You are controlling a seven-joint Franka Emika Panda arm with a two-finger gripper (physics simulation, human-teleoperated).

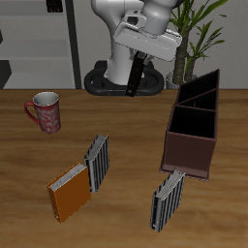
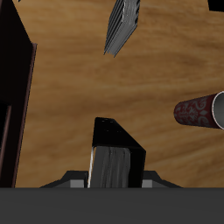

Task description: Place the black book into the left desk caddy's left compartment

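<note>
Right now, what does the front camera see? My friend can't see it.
The hand holds a black book in the air over the back of the table. On the table are a caddy, a mug, an orange book and two striped books.

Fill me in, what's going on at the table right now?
The hand is shut on the black book and holds it up in the air over the back of the table, beside the left desk caddy. The book hangs on edge and is not yet in any compartment. On the table lie an orange book, two grey-striped books, and a patterned mug, all untouched.
</note>
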